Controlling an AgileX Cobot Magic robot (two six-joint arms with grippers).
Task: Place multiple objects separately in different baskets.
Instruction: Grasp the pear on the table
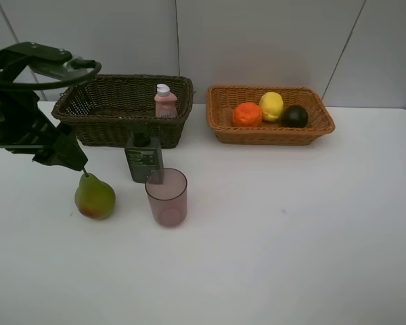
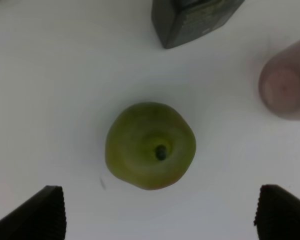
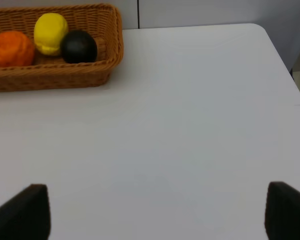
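Left claw (image 2: 160,214) wide open, hanging right over the pear (image 2: 150,145), not touching it. Its wrist camera looks straight down on the stem, pear centred between the two fingers. Just past the claw stand the green pump bottle (image 1: 143,157) and pink cup (image 1: 166,196), both cut off in that view, whole in the high one. Only the high camera shows the dark basket (image 1: 108,130) beyond the claw, small pink bottle (image 1: 165,101) upright inside. Right claw (image 3: 157,212) open too, nothing between its fingers, over the white table (image 1: 291,237); only its own wrist camera shows it. Tan basket (image 3: 55,75) sits well ahead of it, off to one side, holding orange (image 3: 11,48), lemon (image 3: 50,33) and dark round fruit (image 3: 78,46) close together.
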